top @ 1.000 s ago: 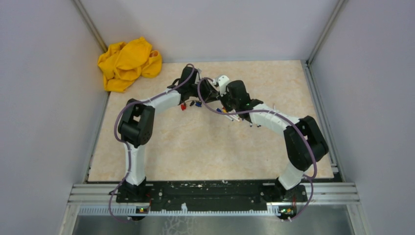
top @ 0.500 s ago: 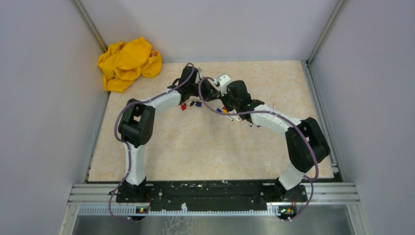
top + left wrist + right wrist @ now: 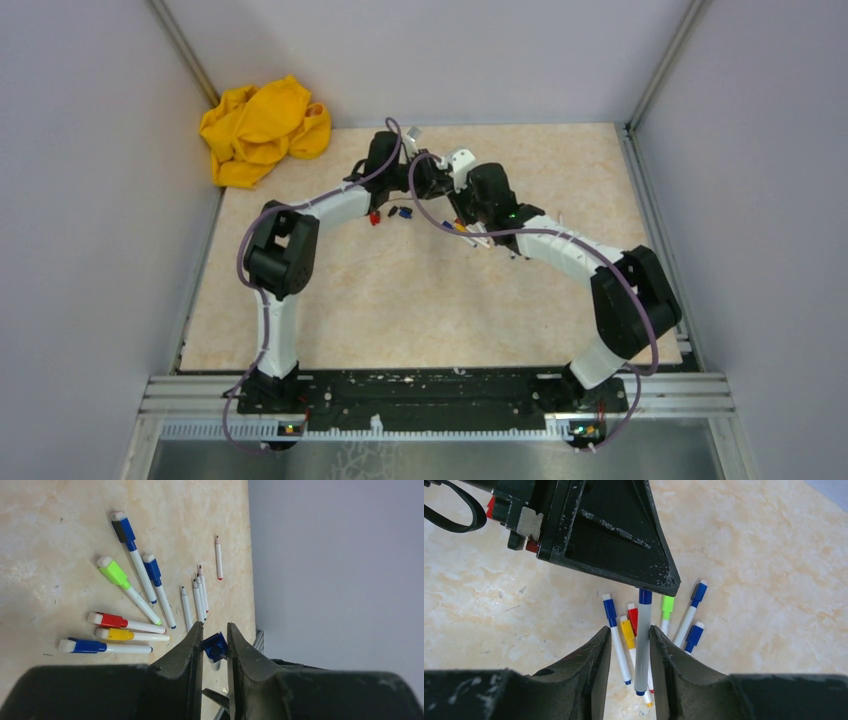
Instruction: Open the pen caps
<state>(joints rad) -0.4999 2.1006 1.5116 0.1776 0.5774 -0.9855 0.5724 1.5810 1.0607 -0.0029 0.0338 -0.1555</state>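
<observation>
Pinching the small blue plastic pen cap (image 3: 215,646) in my left jaws while my right jaws are still open around its thin white pen barrel (image 3: 642,645), I have only one of the two grips for pulling them apart.

blue cap (image 3: 215,646) clamped on raised pen, six caps (image 3: 111,621) on tabletop pens

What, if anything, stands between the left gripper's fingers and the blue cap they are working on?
Nothing visible. The left gripper already has the small blue plastic cap pinched between its fingers, while the right gripper is still open around the white pen barrel below it.
</observation>
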